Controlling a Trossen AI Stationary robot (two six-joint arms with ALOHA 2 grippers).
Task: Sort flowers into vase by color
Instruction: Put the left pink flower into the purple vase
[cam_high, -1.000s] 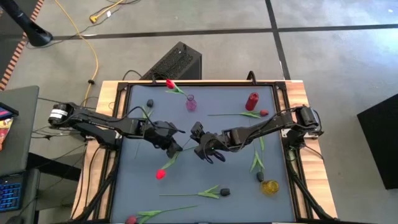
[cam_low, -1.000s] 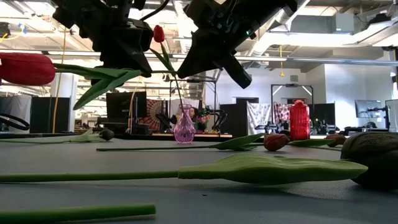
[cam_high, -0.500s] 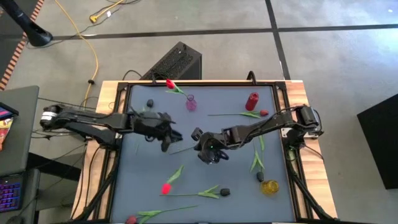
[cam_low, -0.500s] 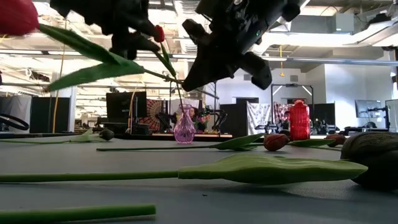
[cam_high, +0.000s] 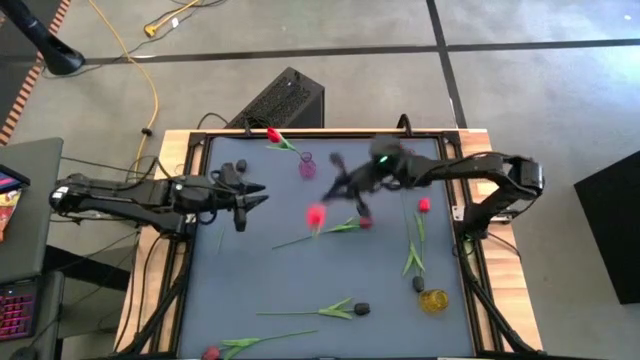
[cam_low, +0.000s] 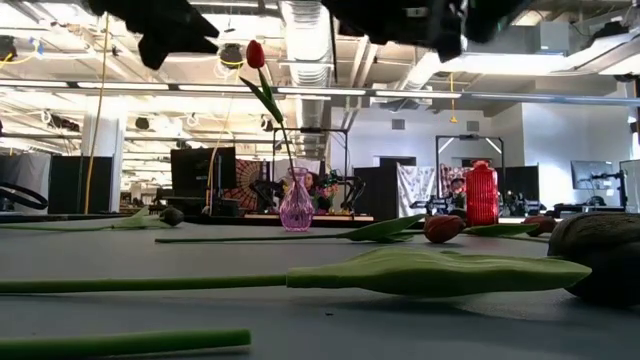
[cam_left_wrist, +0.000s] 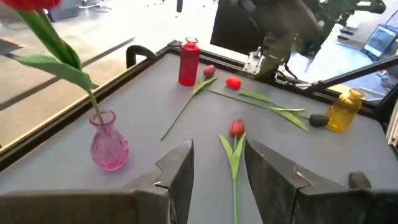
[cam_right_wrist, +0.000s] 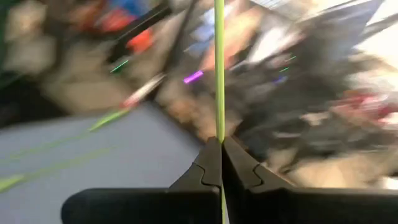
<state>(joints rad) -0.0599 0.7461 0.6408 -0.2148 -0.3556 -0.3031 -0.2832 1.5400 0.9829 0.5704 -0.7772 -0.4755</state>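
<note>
My right gripper (cam_high: 345, 190) hangs over the middle of the table toward the far side, shut on the thin green stem (cam_right_wrist: 219, 68) of a red flower. Its blurred head (cam_high: 316, 215) shows above the table in the high view. My left gripper (cam_left_wrist: 217, 180) stands open over the table's left part (cam_high: 245, 200), with nothing between its fingers. A dark red flower (cam_high: 365, 222) lies flat on the table between the arms. The pink vase (cam_high: 306, 166) at the far side holds one red flower (cam_low: 256, 53) by its stem. My right gripper pinches the stem (cam_right_wrist: 219, 134) between its two shut fingers. The stem runs straight out beyond the fingertips (cam_right_wrist: 211, 163), in line with them. The flower is lifted clear of the table. How far along the stem the hold is, I cannot tell.
A red vase (cam_left_wrist: 188, 61) stands at the far right and a yellow vase (cam_high: 433, 299) at the near right. More flowers lie flat: one with a bright red head (cam_high: 424, 205) at the right, two near the front edge (cam_high: 330, 310) (cam_high: 260, 342), and a dark head (cam_high: 240, 166) at the far left.
My left gripper has opened, let go of the red flower's stem and drawn back toward the table's left edge. My right gripper, still shut on the stem, has risen and swung toward the far edge. The flower's head has moved from the near left part toward the middle.
</note>
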